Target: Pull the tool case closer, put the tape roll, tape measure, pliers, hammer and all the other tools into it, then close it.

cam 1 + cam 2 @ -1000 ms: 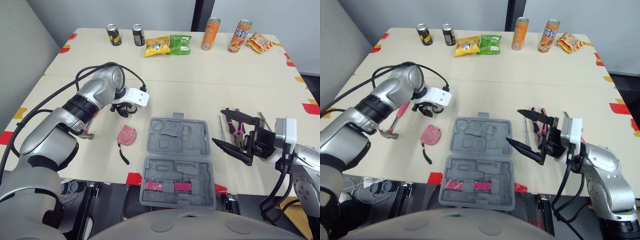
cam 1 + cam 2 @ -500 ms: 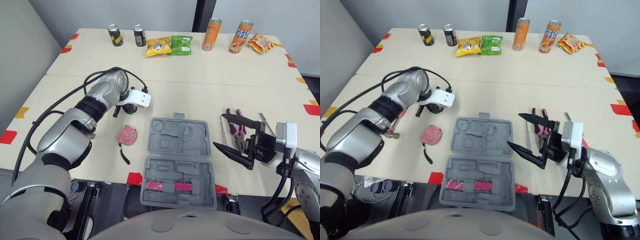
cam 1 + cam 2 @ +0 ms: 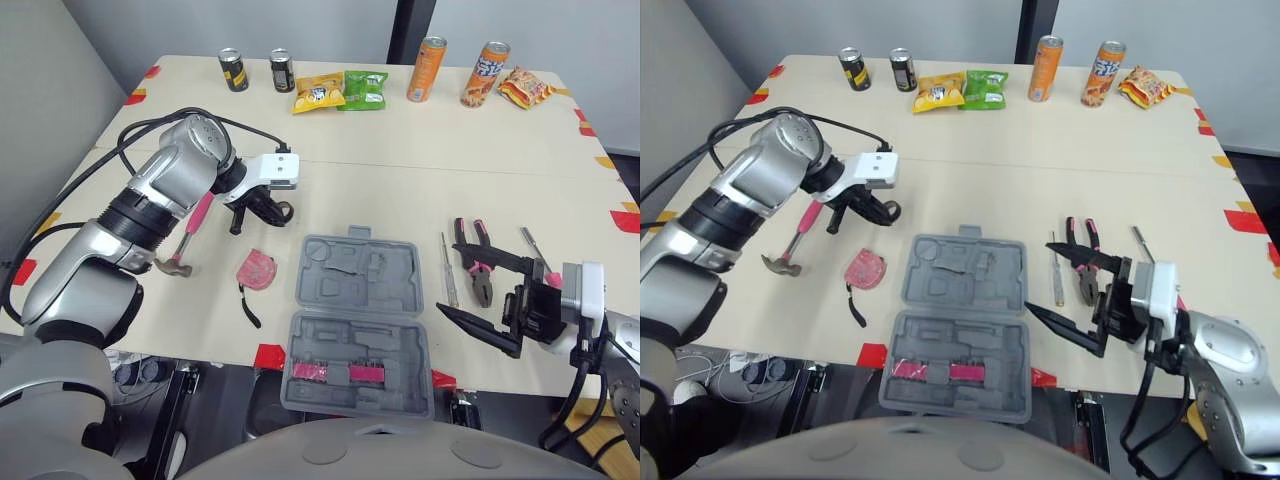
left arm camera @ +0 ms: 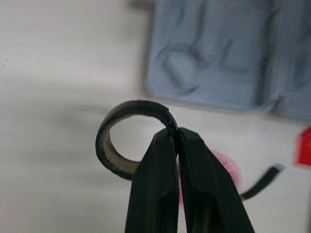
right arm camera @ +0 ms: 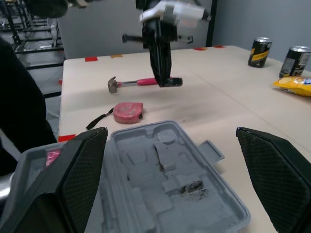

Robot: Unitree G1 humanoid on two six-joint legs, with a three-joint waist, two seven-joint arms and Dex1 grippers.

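While the grey tool case [image 3: 400, 290] lies open at the middle of the table's near edge, the tape roll [image 4: 136, 107] hangs at about 10 o'clock from it, outside the case and just off the lid's far corner. The left gripper [image 4: 176, 135] has its two black fingers [image 4: 155, 174] pressed together on the ring's wall, one inside and one outside. Whether the roll touches the table or hangs just above it cannot be told. Part of the ring is covered by the fingers in the wrist view.

At 9 o'clock from the case sits the pink tape measure [image 3: 254, 270], its black strap trailing toward the near edge. Farther out at 9 o'clock lies the hammer [image 3: 197, 222]; the upper end of its pink handle is hidden behind the left arm.

The right gripper [image 5: 171, 132] hangs at 4 o'clock from the case with its fingers spread wide and nothing between them. Its upper finger crosses in front of the pliers [image 3: 483, 290], which lie at 3 o'clock. A thin screwdriver [image 3: 447, 270] rests between the pliers and the case. A second slim tool [image 3: 533, 248], farther out at 3 o'clock, is cut off at its near end by the gripper's body, so its kind is unclear.

Two pink pieces [image 3: 335, 372] sit in the near half of the case; what they are cannot be made out. Drink cans [image 3: 425, 68] and snack bags [image 3: 364, 90] line the table's edge at 12 o'clock.
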